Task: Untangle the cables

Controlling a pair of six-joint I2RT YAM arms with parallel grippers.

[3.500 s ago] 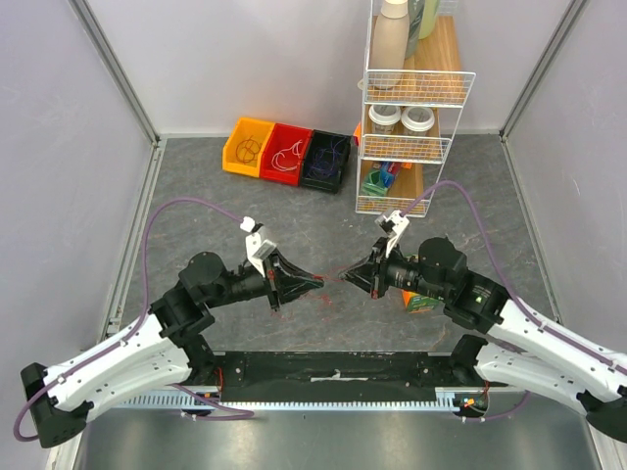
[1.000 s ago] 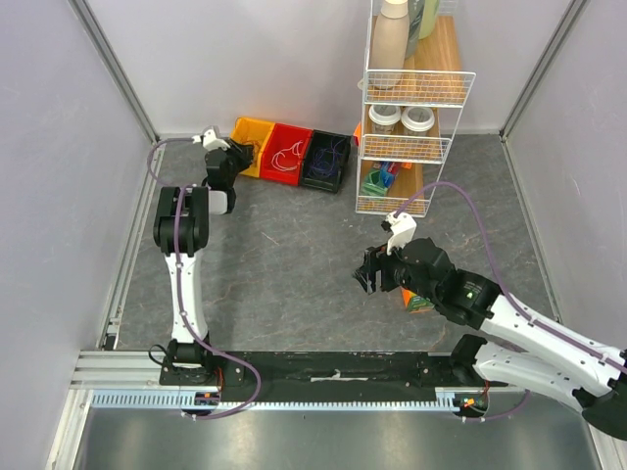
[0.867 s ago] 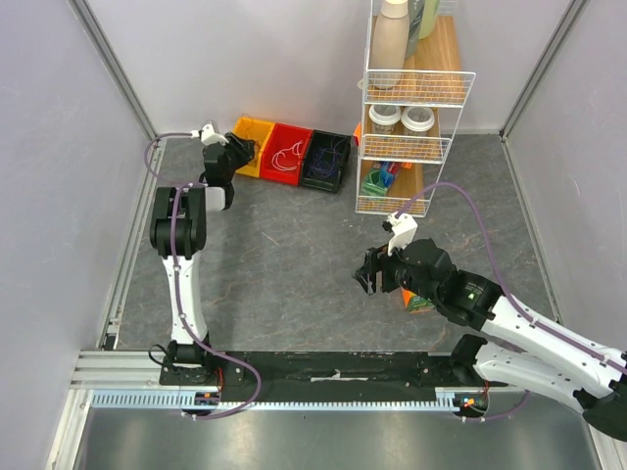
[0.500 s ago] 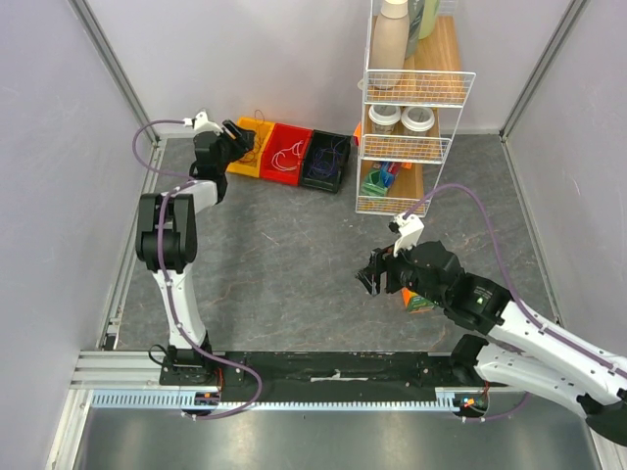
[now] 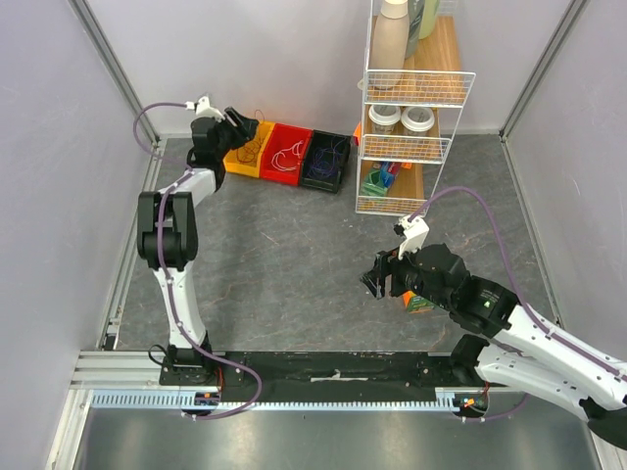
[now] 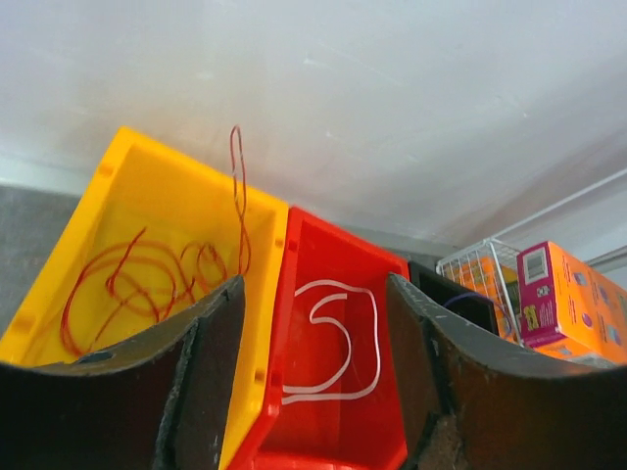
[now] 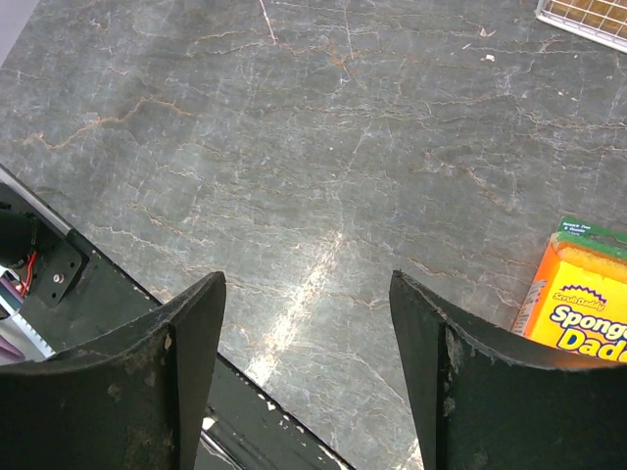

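Top view. Left arm is stretched to the far-left corner of the desk. Left gripper hangs over the yellow bin, jaws apart, nothing between them. Three bins sit in a row along the far edge: yellow, then red bin, then black bin, touching side to side. Red cable is coiled in the yellow one, white cable in the red one, dark blue cable in the black one. A wire rack stands just right of the bins. Right gripper is well above the middle of the desk, jaws wide, empty. An orange sponge pack lies beneath that arm.

Left wrist view. Both fingers frame the yellow and red bins. A narrow loop of the red cable stands up above the yellow bin's far wall. The white cable lies in a loose S. An orange box with a purple label sits in the rack; its writing is too small to read.

Right wrist view. Fingers are spread over bare grey desk. On the pack at the right I read "Sponge Dad", cut off by the frame.
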